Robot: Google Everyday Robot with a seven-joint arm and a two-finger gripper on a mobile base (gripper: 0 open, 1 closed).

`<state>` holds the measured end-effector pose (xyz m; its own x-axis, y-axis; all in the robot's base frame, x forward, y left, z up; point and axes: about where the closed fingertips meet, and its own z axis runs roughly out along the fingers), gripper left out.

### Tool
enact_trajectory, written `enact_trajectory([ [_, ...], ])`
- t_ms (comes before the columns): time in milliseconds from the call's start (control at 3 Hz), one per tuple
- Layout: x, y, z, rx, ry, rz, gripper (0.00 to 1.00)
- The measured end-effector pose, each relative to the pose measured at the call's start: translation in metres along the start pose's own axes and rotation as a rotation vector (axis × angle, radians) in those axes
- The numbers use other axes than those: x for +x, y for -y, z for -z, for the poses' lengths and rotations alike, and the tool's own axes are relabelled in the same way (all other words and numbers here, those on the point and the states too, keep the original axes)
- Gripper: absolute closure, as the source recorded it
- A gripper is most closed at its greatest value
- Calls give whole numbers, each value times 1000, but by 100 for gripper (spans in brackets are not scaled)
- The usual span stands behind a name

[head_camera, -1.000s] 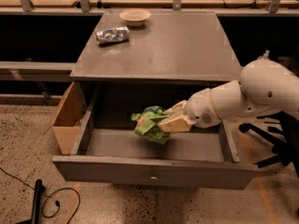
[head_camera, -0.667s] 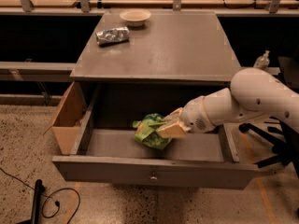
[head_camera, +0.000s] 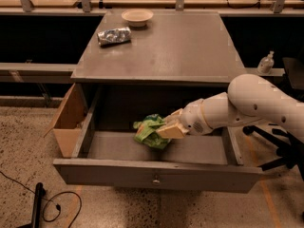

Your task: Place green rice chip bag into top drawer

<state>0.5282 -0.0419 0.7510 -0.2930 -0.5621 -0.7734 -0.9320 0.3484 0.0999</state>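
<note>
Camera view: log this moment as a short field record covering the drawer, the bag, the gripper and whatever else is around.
drawer: wide grey top drawer, pulled open
bag: small crumpled green rice chip bag, inside the drawer, left of centre
gripper: tan gripper, inside the drawer at the bag's right side
top surface: grey cabinet top carries a silver foil bag and a pale round bowl, back left
left of drawer: brown cardboard box
</note>
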Motion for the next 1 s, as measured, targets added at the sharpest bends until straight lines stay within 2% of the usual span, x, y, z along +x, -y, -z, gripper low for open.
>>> enact_trajectory([
  [333, -17, 14, -1, 33, 26, 35, 14],
  [667, -30, 25, 3, 47, 55, 57, 0],
  [1000, -42, 41, 25, 111, 108, 38, 0],
])
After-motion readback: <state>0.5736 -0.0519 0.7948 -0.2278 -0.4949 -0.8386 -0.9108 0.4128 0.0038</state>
